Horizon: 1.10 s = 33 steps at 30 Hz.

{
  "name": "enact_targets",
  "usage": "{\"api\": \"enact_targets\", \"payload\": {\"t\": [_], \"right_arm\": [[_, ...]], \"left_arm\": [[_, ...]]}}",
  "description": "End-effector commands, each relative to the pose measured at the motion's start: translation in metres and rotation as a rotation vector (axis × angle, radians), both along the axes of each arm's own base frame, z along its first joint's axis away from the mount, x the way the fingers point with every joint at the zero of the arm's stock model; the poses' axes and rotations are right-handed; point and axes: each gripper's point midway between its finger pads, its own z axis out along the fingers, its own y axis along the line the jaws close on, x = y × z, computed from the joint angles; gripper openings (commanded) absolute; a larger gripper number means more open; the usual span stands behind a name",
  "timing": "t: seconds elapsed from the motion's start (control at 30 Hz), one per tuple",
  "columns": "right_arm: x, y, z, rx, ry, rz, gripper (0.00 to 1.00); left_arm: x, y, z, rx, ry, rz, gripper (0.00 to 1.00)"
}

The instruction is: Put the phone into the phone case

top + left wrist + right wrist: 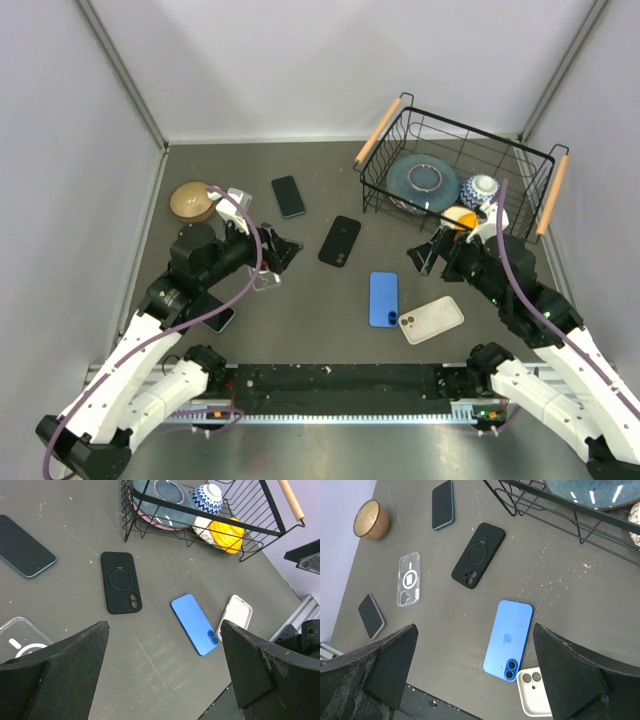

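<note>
Both sets of jaws gape wide, holding nothing; left gripper hangs over the table's left, right gripper over its right; blue phone lies face down between them; cream case just beside it; black case near.

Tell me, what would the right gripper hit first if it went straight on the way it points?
Most likely the table top beyond the blue phone, lying back up almost midway between the right gripper's open fingers. Nothing stands in between; depth is unclear.
</note>
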Motion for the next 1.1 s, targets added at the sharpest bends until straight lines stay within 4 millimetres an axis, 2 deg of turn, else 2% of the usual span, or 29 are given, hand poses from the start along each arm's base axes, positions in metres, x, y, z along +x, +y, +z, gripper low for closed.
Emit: {"api": "enact_targets", "payload": {"t": [0.0,0.17,0.3,0.33,0.37,0.4,0.43,0.47,0.53,0.57,0.6,0.67,0.7,0.77,0.83,0.97,1.0,1.07], "right_arm": [[0.000,0.006,0.018,0.036,-0.029,0.014,0.99],[-0.003,0.006,0.020,0.040,-0.039,0.030,0.99],[-0.001,0.005,0.008,0.010,-0.050,0.033,0.99],[0.001,0.003,0.004,-0.002,-0.048,0.021,0.99],[0.002,0.003,0.001,-0.010,-0.042,0.022,0.99],[0.001,0.003,-0.002,-0.015,-0.038,0.026,0.99],[0.000,0.005,-0.003,-0.014,-0.032,0.037,0.99],[-0.002,0.006,-0.002,-0.005,-0.033,0.046,0.99],[-0.007,0.007,0.001,0.016,-0.044,0.063,0.99],[-0.008,0.007,0.001,0.023,-0.049,0.064,0.99],[-0.008,0.007,0.003,0.023,-0.063,0.068,0.99],[-0.007,0.006,0.005,0.028,-0.092,0.066,0.99],[-0.007,0.006,0.005,0.023,-0.098,0.070,0.99],[-0.007,0.007,0.002,0.020,-0.094,0.072,0.99],[-0.009,0.008,-0.002,0.016,-0.084,0.088,0.99],[-0.011,0.011,-0.012,0.027,-0.057,0.095,0.99],[-0.012,0.012,-0.013,0.038,-0.048,0.094,0.99],[-0.013,0.014,-0.015,0.044,-0.037,0.104,0.99]], "left_arm": [[0.011,0.005,0.009,-0.001,-0.054,0.052,0.99],[0.027,0.027,-0.002,0.031,-0.023,0.214,0.99],[0.041,0.052,-0.015,0.047,0.038,0.398,0.99],[0.044,0.060,-0.023,0.064,0.067,0.451,0.99],[0.049,0.081,-0.037,0.092,0.111,0.582,0.99],[0.050,0.091,-0.045,0.115,0.144,0.637,0.98],[0.053,0.099,-0.060,0.145,0.196,0.686,0.97],[0.051,0.116,-0.076,0.155,0.277,0.761,0.97],[0.054,0.122,-0.098,0.159,0.386,0.784,0.95],[0.055,0.136,-0.110,0.140,0.447,0.839,0.93],[0.055,0.135,-0.127,0.139,0.520,0.828,0.93],[0.057,0.147,-0.145,0.105,0.603,0.891,0.91],[0.054,0.151,-0.163,0.130,0.674,0.913,0.91],[0.052,0.163,-0.177,0.121,0.740,1.004,0.84],[0.041,0.180,-0.193,0.181,0.818,1.120,0.83],[0.032,0.190,-0.206,0.202,0.900,1.224,0.93],[0.032,0.188,-0.209,0.205,0.913,1.217,0.97],[0.040,0.174,-0.213,0.170,0.917,1.129,0.97]]}}
